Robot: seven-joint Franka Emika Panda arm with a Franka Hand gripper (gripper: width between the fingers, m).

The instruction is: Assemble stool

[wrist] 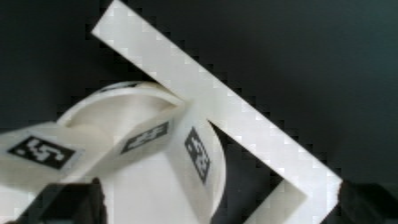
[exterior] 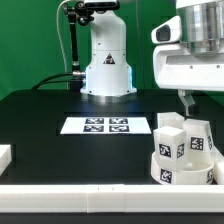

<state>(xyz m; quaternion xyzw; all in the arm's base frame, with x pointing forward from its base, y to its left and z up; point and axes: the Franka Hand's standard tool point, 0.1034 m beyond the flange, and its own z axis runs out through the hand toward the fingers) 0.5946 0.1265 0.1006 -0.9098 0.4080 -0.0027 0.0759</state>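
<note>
**White legs going onto the seat**

White plastic round seat disc (exterior: 182,163) sits at the exterior view's right, chunky white tagged legs (exterior: 168,132) standing on it. My two-finger gripper (exterior: 186,101) hovers above; its jaws are open. I'd descend slowly, centred.

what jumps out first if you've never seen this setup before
The cluster of chunky white plastic stool parts with black-and-white square tags, at the exterior view's lower right on the black table. Directly above them hangs the robot's gripper. Behind, mid-table, lies the flat white marker board.
</note>
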